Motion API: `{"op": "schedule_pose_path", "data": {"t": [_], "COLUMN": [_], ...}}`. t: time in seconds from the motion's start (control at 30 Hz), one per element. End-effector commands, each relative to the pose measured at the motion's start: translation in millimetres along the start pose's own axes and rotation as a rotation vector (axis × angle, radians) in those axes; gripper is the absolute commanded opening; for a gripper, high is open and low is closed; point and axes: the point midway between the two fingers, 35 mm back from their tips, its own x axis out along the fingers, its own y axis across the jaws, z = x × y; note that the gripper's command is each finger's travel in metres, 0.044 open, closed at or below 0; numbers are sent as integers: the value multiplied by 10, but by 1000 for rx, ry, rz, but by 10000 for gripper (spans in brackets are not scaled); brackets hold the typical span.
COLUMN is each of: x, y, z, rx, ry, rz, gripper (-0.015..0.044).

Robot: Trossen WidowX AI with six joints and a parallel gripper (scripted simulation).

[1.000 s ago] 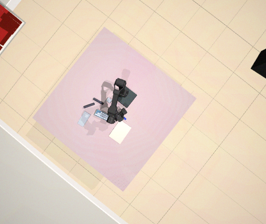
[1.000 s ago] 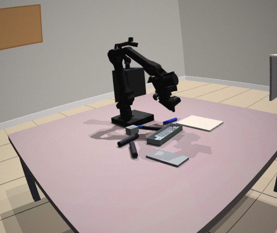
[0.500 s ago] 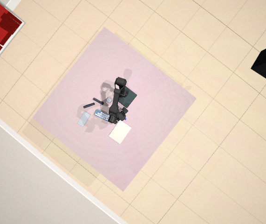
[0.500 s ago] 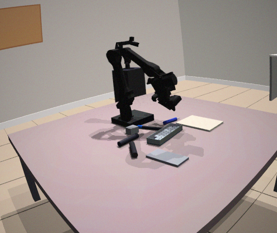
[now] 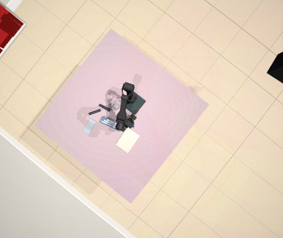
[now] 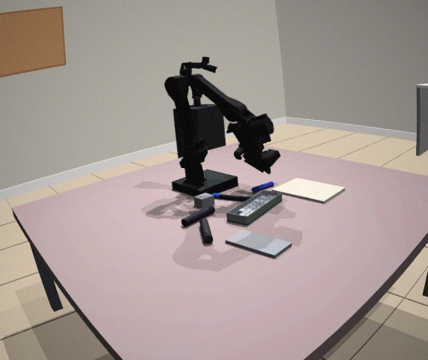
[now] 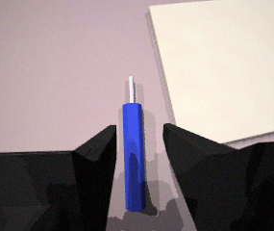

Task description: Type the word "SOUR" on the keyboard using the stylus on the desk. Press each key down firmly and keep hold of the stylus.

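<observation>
The blue stylus [image 5: 133, 126] [image 6: 263, 187] [image 7: 133, 149] lies flat on the table, its thin white tip pointing away from the wrist in the wrist view. My gripper [image 7: 139, 131] is partly open and empty. Its two black fingers are above the stylus, one on each side of its blue body, with a gap on both sides. In the exterior view the gripper hangs above the table over the stylus. The keyboard [image 5: 108, 122] [image 6: 254, 207] lies beside the stylus and is out of the wrist view; the arm covers one end of it in the top view.
A cream pad [image 5: 127, 140] [image 6: 310, 190] [image 7: 228, 67] lies near the stylus tip. A black pen with a blue end [image 6: 233, 196] lies behind the keyboard. A grey cube [image 5: 115, 106] [image 6: 204, 200], two black cylinders and a grey-blue slab [image 5: 89, 126] [image 6: 258, 243] lie around the keyboard.
</observation>
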Motion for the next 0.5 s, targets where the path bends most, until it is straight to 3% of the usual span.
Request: {"op": "schedule_pose_path", "data": {"t": [0.0, 0.47], "x": [41, 113], "y": [16, 17], "z": [-21, -63], "rx": [-1, -1], "ry": [-2, -2], "rz": [8, 8], "gripper": [150, 150]}}
